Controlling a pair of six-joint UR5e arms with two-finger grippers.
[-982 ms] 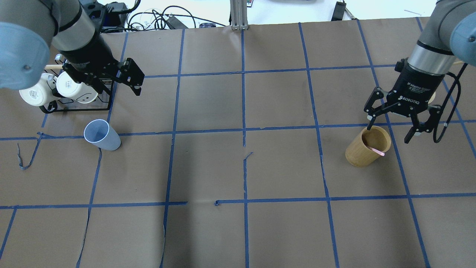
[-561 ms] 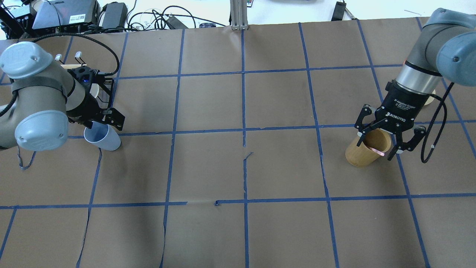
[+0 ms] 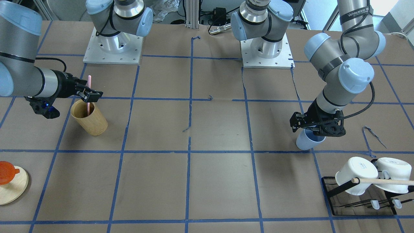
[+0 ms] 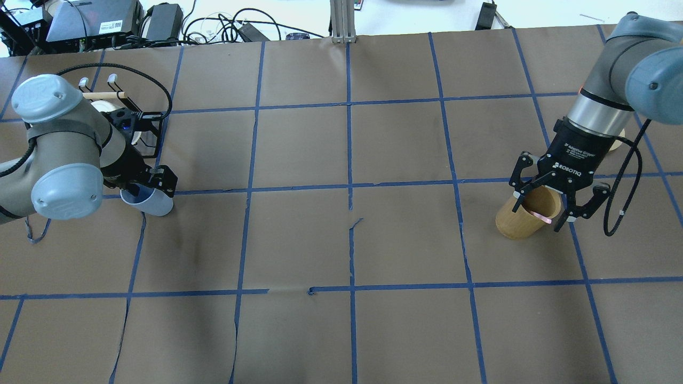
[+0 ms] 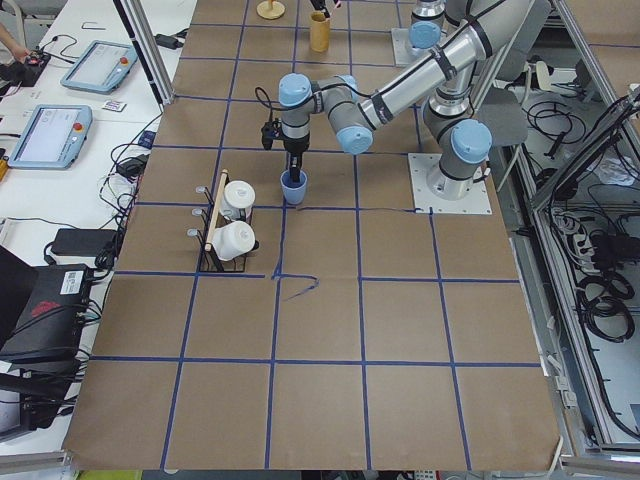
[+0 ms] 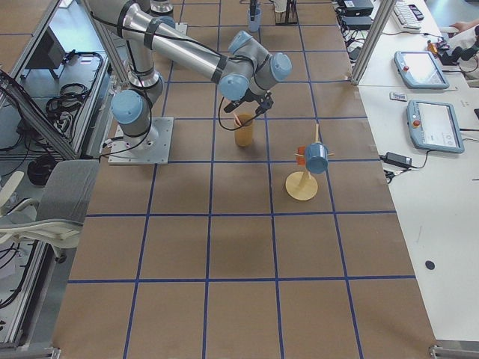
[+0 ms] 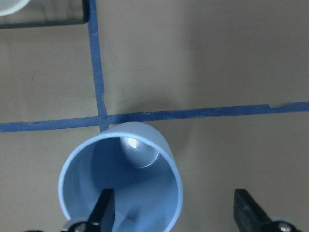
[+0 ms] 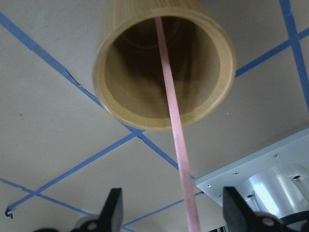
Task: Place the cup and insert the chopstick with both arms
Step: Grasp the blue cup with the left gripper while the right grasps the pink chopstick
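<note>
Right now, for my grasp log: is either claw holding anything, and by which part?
Nothing held: left claw, open, straddles the wall of the blue cup; right claw, open, flanks the pink chopstick.

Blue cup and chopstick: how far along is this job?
Done: nothing placed. In hand: the open left pincer straddles the blue cup at its rim; the open right pincer flanks the pink chopstick standing in the bamboo holder. Left: both grasps, cup placement, chopstick insertion.

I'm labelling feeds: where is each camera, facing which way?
Front: across table, facing both arm bases.
Overhead: behind robot, looking down; both arms.
Left side: table end; left arm nearest.
Right side: opposite end; right arm nearest.
Left wrist: down into blue cup; tool fingertips.
Right wrist: bamboo holder, chopstick; fingertips.
Front, overhead share cup, holder.
</note>
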